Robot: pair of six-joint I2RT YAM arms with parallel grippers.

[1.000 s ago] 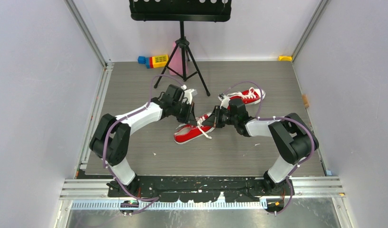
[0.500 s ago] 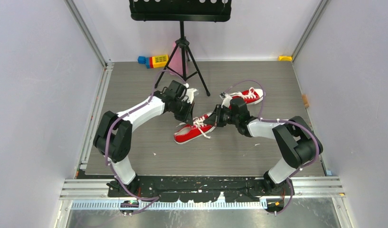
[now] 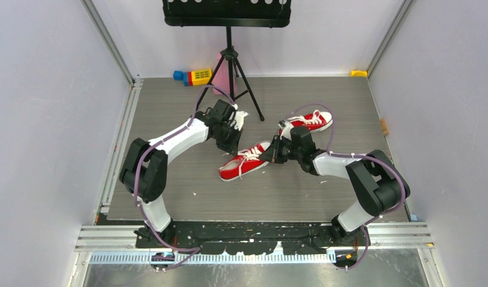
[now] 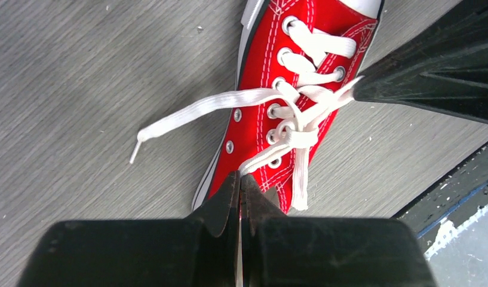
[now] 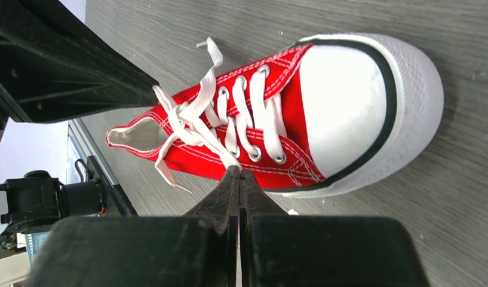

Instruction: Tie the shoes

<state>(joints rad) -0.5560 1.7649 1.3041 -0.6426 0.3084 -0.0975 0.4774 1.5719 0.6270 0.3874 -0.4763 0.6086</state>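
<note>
The near shoe (image 3: 244, 161) lies on its sole in the middle of the worktop (image 3: 325, 194). The far shoe (image 3: 311, 121) sits further back to the right, well apart from it; whether that one is tied cannot be told from above. The left claw (image 4: 240, 176) is pinched fully closed on a strand of the lace (image 4: 262, 161) coming off one side of the near shoe. The right claw (image 5: 239, 172) is closed just as tightly on a strand from the opposite side. Between them a small knot (image 4: 289, 128) sits over the eyelets, while one loose end (image 4: 169, 116) trails onto the worktop.

The step in hand looks like cinching that knot. Next, the claws should draw steadily apart, keeping both pinches firm, so the knot tightens without dragging the shoe sideways.
</note>
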